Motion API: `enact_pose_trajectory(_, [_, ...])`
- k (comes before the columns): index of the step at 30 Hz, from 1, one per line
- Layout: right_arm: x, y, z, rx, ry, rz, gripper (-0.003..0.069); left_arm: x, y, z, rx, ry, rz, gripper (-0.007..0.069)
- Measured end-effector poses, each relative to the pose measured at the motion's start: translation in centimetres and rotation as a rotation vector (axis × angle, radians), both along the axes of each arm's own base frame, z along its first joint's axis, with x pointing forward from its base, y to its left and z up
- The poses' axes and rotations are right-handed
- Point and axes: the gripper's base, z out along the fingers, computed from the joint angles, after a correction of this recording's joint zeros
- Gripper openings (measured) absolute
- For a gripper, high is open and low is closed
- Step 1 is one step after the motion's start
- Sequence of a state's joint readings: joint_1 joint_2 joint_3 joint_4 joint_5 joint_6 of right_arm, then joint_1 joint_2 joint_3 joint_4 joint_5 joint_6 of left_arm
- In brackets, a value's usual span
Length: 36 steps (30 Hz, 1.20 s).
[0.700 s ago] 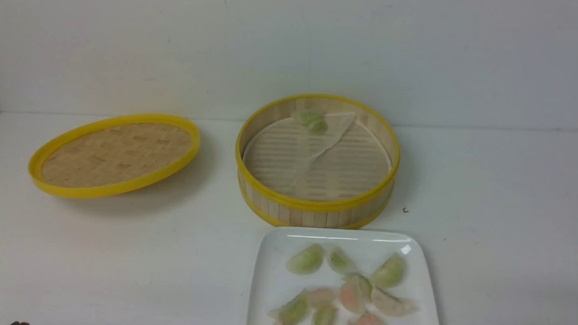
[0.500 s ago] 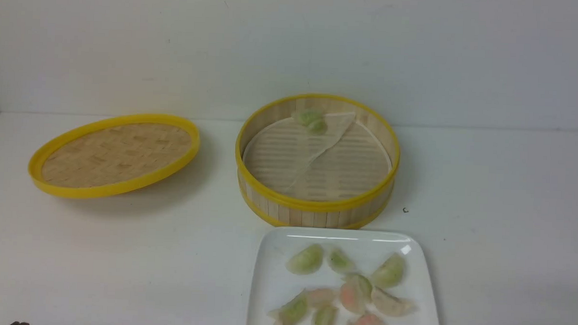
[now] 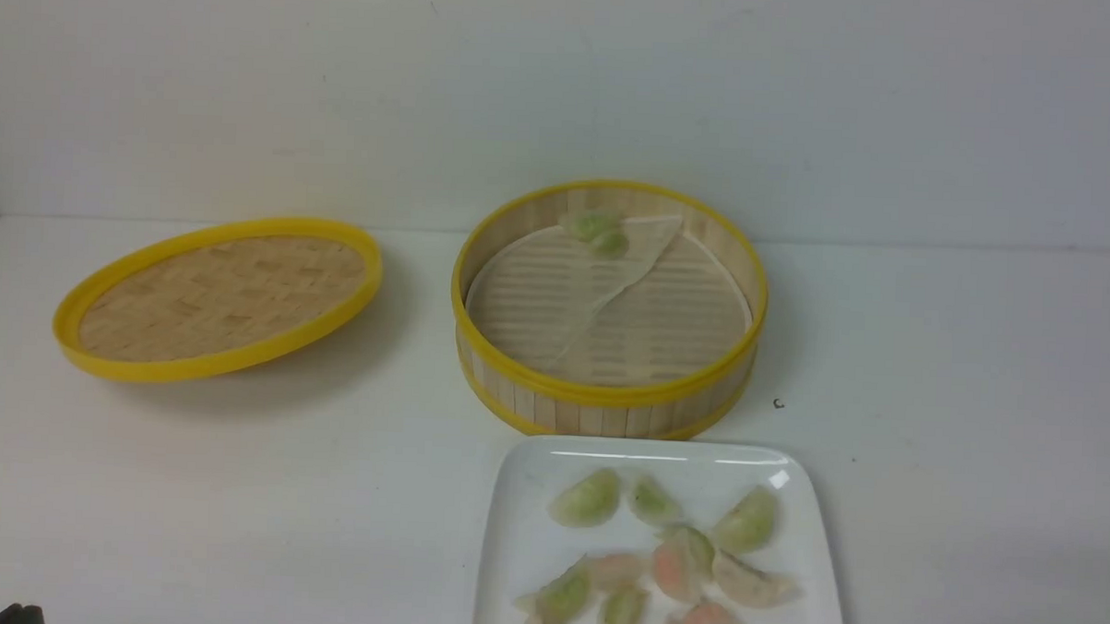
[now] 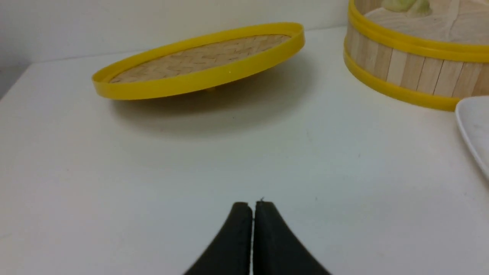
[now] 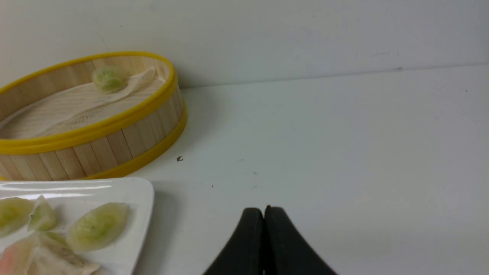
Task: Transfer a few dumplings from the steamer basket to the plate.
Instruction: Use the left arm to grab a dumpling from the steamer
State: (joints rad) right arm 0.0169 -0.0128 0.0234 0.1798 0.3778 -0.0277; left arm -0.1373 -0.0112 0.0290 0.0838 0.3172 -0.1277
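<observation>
Left gripper [image 4: 252, 204] edging in at 7 o'clock, closed empty like right gripper [image 5: 263, 211]. Dumplings [image 3: 587, 498] on plate [image 3: 510, 551]; lid likely next.

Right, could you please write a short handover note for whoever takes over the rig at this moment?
Left end effector: shut, empty, over bare table, short of the lid.
Right end effector: shut, empty, beside the plate.
Steamer basket: open, one green dumpling at its far wall, by the folded liner.
Done: several green dumplings lie on the plate among pink ones.
Left: probably the lid; "a few" looks met. Move the last one only if wanted.
</observation>
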Motion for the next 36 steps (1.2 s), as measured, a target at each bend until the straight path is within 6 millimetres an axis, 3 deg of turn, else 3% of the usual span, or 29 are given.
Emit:
enact_pose_trajectory(7, [0.0, 0.0, 0.0, 0.000, 0.000, 0.000, -0.0015, 0.2, -0.4, 2.0, -0.343, -0.182, 0.008, -0.0010])
enact_pose_trajectory(11, [0.0, 0.0, 0.0, 0.000, 0.000, 0.000, -0.0015, 0.2, -0.2, 3.3, -0.399, -0.318, 0.002, -0.0010])
enact_pose_trajectory(14, [0.0, 0.0, 0.0, 0.000, 0.000, 0.000, -0.0015, -0.2, 0.1, 5.2, -0.438, -0.526, -0.009, -0.0010])
enact_pose_trajectory(15, [0.0, 0.0, 0.0, 0.000, 0.000, 0.000, -0.0015, -0.7, 0.3, 6.8, -0.458, -0.658, -0.018, -0.0010])
enact_pose_trajectory(17, [0.0, 0.0, 0.0, 0.000, 0.000, 0.000, -0.0015, -1.1, 0.3, 8.3, -0.474, -0.695, -0.026, -0.0010])
enact_pose_trajectory(18, [0.0, 0.0, 0.0, 0.000, 0.000, 0.000, -0.0015, -1.3, 0.3, 10.2, -0.477, -0.697, -0.034, -0.0010])
enact_pose_trajectory(22, [0.0, 0.0, 0.0, 0.000, 0.001, 0.000, -0.0015, -0.5, -0.2, 15.8, -0.389, -0.459, -0.032, -0.0010])
enact_pose_trajectory(24, [0.0, 0.0, 0.0, 0.000, 0.001, 0.000, -0.0015, 1.1, -0.5, 17.8, -0.308, -0.243, -0.011, -0.0010])
enact_pose_trajectory(25, [0.0, 0.0, 0.0, 0.000, 0.001, 0.000, -0.0015, 3.2, -0.9, 19.1, -0.225, 0.005, 0.006, -0.0010])
enact_pose_trajectory(27, [0.0, 0.0, 0.0, 0.000, 0.001, 0.000, -0.0015, 5.5, -1.3, 19.7, -0.149, 0.223, -0.001, -0.0010])
enact_pose_trajectory(28, [0.0, 0.0, 0.0, 0.000, 0.001, 0.000, -0.0015, 7.7, -1.8, 19.7, -0.094, 0.390, -0.025, -0.0010])
enact_pose_trajectory(29, [0.0, 0.0, 0.0, 0.000, 0.001, 0.000, -0.0015, 7.6, -1.8, 19.6, -0.084, 0.403, -0.028, -0.0010])
enact_pose_trajectory(32, [0.0, 0.0, 0.0, 0.000, 0.001, 0.000, -0.0015, 13.5, -3.4, 18.4, 0.008, 0.674, -0.153, -0.0010])
enact_pose_trajectory(36, [0.0, 0.0, 0.0, 0.000, 0.001, 0.000, -0.0015, 20.1, -6.1, 16.3, 0.090, 0.801, -0.342, -0.0010])
